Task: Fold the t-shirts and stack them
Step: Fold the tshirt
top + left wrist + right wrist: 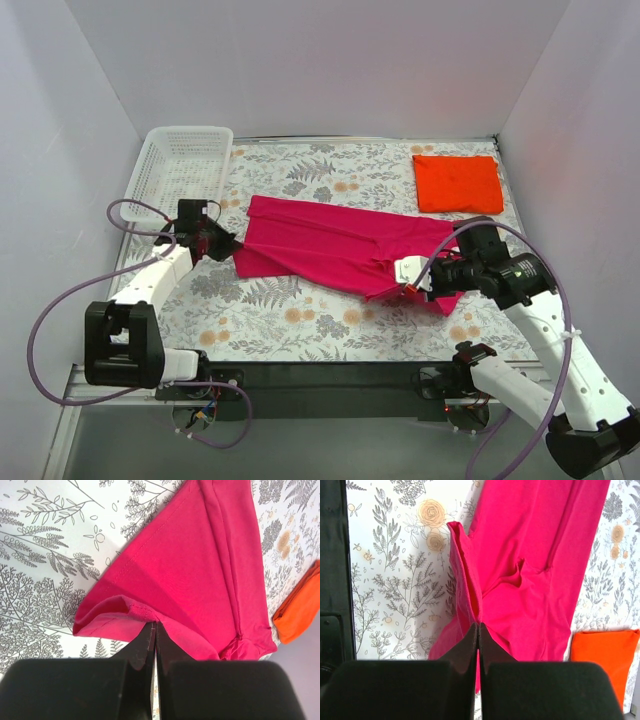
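Note:
The magenta-pink t-shirt point(335, 243) lies stretched across the middle of the table, partly folded lengthwise. My left gripper point(226, 243) is shut on its left edge; the left wrist view shows the hem point(150, 617) pinched between the black fingers. My right gripper point(408, 281) is shut on its right end; the right wrist view shows a bunched fold point(475, 615) in the jaws. The orange-red t-shirt point(457, 183) lies folded flat at the back right, apart from both grippers, and also shows in the left wrist view point(300, 607) and the right wrist view point(602, 655).
A white plastic mesh basket point(182, 165) stands at the back left corner. The table carries a floral cloth point(300, 320). White walls close in the back and both sides. Purple cables loop beside both arms.

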Action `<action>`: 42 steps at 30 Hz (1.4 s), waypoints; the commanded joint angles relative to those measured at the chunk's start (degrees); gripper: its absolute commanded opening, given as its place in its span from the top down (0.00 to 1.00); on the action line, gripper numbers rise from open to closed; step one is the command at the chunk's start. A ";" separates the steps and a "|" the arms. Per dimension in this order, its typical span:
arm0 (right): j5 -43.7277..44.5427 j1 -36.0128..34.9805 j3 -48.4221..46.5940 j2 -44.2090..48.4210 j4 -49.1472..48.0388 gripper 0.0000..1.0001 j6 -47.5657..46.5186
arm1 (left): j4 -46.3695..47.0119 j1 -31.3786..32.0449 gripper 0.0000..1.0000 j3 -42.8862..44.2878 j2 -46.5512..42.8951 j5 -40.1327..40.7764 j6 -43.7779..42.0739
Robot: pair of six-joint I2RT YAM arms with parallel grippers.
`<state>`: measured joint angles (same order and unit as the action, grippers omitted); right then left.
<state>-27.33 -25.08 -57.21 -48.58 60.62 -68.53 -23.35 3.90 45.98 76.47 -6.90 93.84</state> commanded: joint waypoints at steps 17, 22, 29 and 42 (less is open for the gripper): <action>-10.19 6.45 -16.44 2.87 14.79 0.99 -7.84 | -9.16 -0.21 1.00 -9.85 -6.15 -7.87 -0.85; -8.89 6.97 -16.97 6.29 14.88 0.99 -6.35 | -11.53 -0.21 1.00 -9.06 -8.52 -7.25 -2.43; -4.49 7.33 -11.62 11.22 14.88 0.99 -5.47 | -13.65 -0.12 1.00 -8.53 -9.58 -6.55 -3.84; -2.02 6.98 -0.89 11.76 14.62 0.99 -6.79 | -15.32 -0.12 1.00 -6.69 -9.85 -2.16 -4.19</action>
<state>-29.36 -18.02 -59.20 -35.55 75.20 -75.02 -38.24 3.86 36.58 67.92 -10.90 89.97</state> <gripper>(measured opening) 0.019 0.015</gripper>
